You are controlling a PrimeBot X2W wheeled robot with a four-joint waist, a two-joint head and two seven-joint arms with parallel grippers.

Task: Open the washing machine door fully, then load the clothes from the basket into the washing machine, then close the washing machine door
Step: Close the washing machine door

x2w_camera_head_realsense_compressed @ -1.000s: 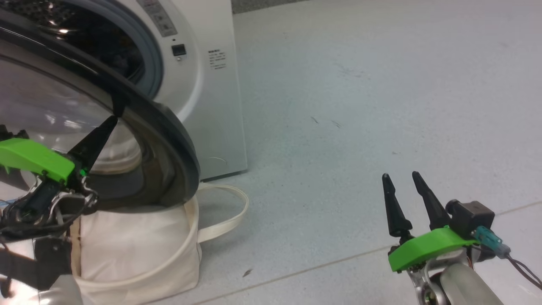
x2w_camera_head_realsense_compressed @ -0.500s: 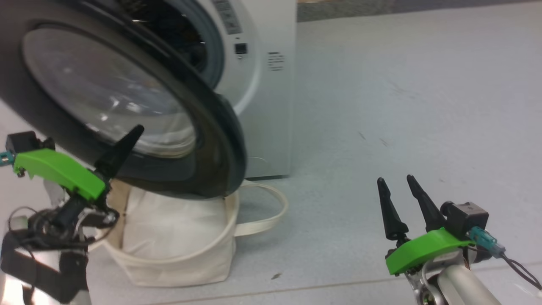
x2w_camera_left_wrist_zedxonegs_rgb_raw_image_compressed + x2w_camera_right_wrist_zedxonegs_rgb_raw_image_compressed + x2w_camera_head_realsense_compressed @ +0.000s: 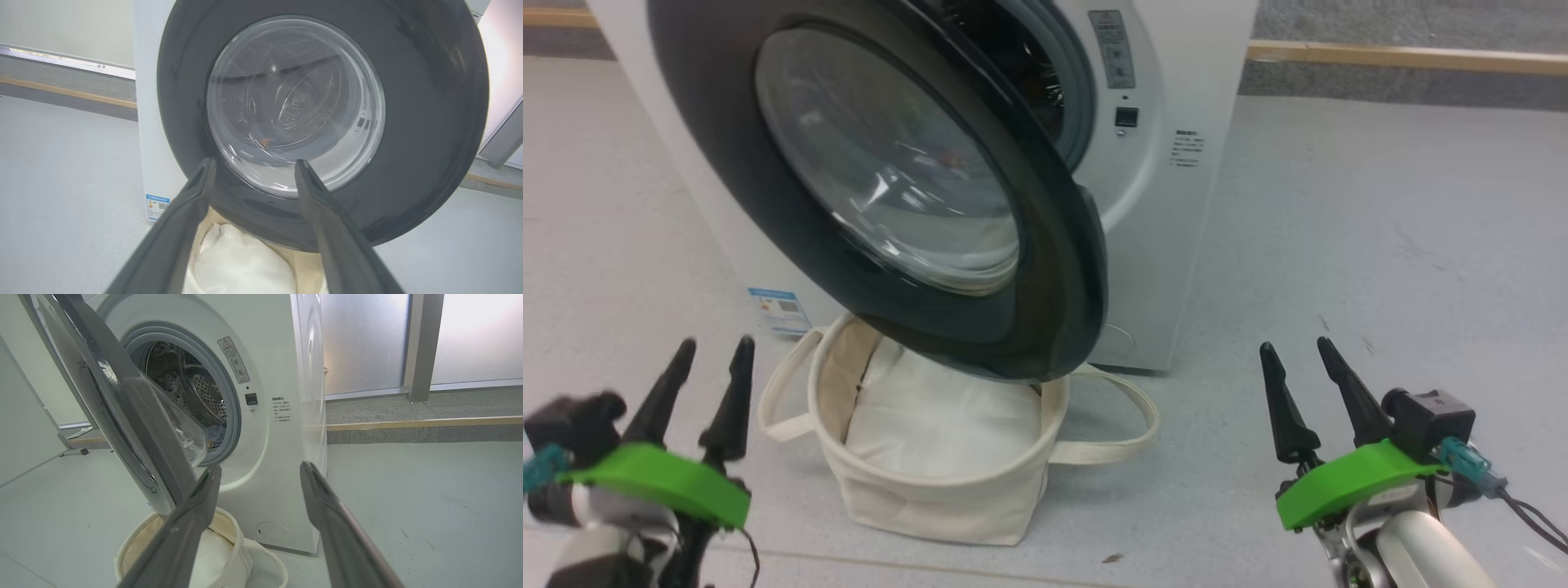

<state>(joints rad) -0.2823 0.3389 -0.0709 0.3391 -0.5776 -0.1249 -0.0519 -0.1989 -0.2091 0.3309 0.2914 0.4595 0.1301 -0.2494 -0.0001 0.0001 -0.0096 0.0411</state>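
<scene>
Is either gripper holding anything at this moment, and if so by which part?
Nothing is held. The left gripper is open and clear of the washing machine door. The right gripper is open too, touching nothing.

Left gripper [image 3: 715,343] is off the washing machine door [image 3: 703,122]! A second ago its fingers were pinched together, tip up against the black rim. Now they're spread apart and pulled back, hanging well clear, left of the basket [image 3: 931,506]. The head camera has swung too, bringing more of the washing machine [image 3: 1168,245] front into frame.
</scene>
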